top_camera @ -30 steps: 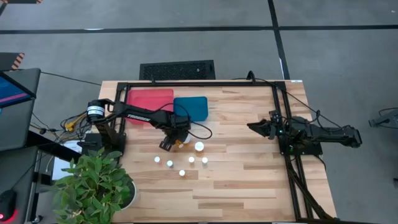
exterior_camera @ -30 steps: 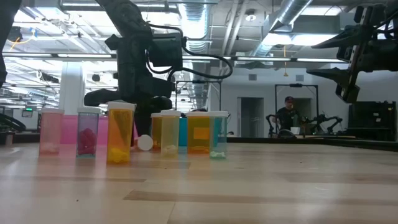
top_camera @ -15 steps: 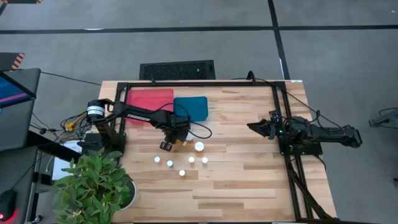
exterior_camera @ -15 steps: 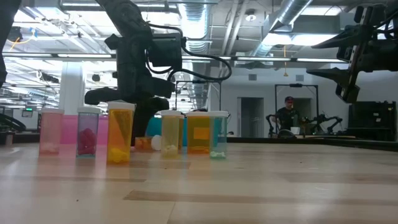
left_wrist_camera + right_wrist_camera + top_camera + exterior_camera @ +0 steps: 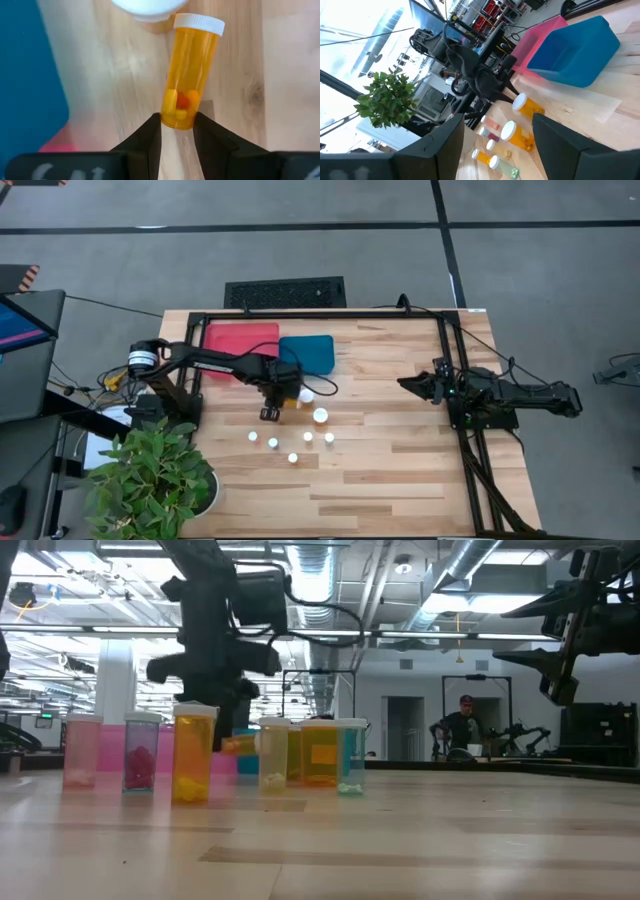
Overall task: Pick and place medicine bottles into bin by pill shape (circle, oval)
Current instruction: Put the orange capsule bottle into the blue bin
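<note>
My left gripper (image 5: 288, 396) is shut on an amber bottle (image 5: 190, 75) with a white cap (image 5: 199, 22) and yellow and orange pills inside. It holds the bottle above the table, just near of the blue tray (image 5: 308, 353). The bottle also shows in the low view (image 5: 238, 745). Several more white-capped bottles stand upright on their bases on the table (image 5: 293, 442); two of them (image 5: 320, 416) are wider. The red tray (image 5: 240, 338) lies beside the blue one. My right gripper (image 5: 412, 385) waits open and empty at the table's right. My left gripper pinches the amber bottle's bottom end (image 5: 176, 119) between its two fingers (image 5: 150, 135). The bottle runs on along the fingers, its cap pointing away from the gripper toward the table's right. It is lifted clear of the table and lies roughly level.
A black frame (image 5: 450, 370) borders the table's far and right sides. A potted plant (image 5: 150, 475) stands at the near left corner. Bare wood lies between the bottles and my right arm. A person (image 5: 463, 725) sits in the room far behind.
My left gripper has risen with the amber bottle. The bottle lay on the table behind the standing ones a second ago and now hangs clear of the table.
</note>
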Motion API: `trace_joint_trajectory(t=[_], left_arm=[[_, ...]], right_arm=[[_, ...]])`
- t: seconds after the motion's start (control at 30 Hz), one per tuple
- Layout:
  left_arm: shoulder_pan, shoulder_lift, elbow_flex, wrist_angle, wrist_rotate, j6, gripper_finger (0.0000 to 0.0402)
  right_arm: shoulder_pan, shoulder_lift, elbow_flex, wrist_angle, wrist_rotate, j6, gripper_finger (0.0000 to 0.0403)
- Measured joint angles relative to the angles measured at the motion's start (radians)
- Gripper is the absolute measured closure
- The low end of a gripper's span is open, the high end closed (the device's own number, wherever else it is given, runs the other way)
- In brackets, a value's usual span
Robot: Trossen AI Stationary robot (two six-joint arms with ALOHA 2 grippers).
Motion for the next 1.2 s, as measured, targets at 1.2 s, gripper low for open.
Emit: trace_joint_trajectory(t=[1.2], left_arm=[[-0.003,-0.361,0.001,0.751,-0.108,-0.561,0.0312]], right_arm=[[-0.018,0.302,0.147,0.355,0.218,-0.551,0.0159]])
